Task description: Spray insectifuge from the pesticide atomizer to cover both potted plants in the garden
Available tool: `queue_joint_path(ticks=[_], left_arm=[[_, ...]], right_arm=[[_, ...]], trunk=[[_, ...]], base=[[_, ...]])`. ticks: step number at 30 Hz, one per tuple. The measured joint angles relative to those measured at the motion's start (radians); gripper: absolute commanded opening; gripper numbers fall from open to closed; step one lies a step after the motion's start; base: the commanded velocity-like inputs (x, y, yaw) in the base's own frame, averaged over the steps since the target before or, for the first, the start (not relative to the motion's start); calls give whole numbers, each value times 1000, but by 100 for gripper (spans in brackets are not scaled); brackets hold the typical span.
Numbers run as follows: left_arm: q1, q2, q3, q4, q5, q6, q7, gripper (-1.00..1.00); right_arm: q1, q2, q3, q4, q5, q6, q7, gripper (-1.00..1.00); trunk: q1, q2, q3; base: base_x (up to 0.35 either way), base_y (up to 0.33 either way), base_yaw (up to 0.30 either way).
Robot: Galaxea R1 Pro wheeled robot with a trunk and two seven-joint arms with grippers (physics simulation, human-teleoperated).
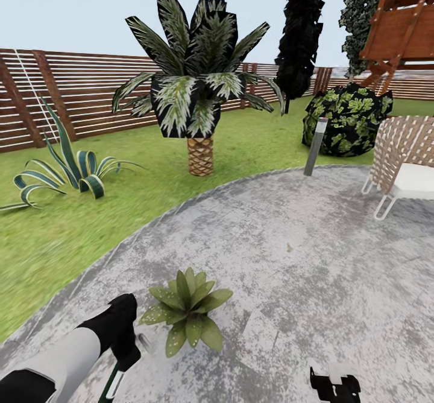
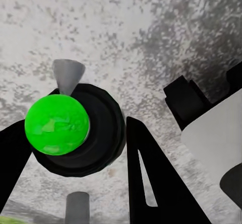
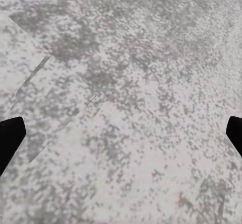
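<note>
round paving (image 1: 313,252) underfoot, lawn (image 1: 78,222) and fence (image 1: 90,89) beyond. potted plant (image 1: 187,315) on paving, near edge. left gripper (image 1: 123,345) just beside plant, clamped on spray bottle (image 2: 68,128), green end toward wrist camera. right gripper (image 1: 334,385) well apart from plant, fingers spread, empty. judgement: aim nozzle at rosette, sweep across all leaves, stay close; second plant not found yet.

Left gripper (image 2: 75,143) clamped; right gripper (image 3: 121,133) seemingly spread

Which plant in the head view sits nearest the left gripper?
The low speckled rosette on the grey paving, beside the left gripper; the striped plant and palm stand on grass.
</note>
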Motion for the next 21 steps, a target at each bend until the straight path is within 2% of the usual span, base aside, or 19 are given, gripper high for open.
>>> queue_joint_path(ticks=[8,12,21], left_arm=[[3,2,-3,13,2,-1,0,-100],[6,0,-3,12,1,-1,2,-100],[6,-5,-1,12,1,-3,6,-100]], right_arm=[[0,3,0,0,0,0,0,100],[0,2,-1,0,0,0,0,100],[0,-3,-1,0,1,0,0,100]], trunk=[[0,0,0],[0,0,0],[0,0,0]], base=[[0,0,253],[27,-64,42],[116,-240,2]])
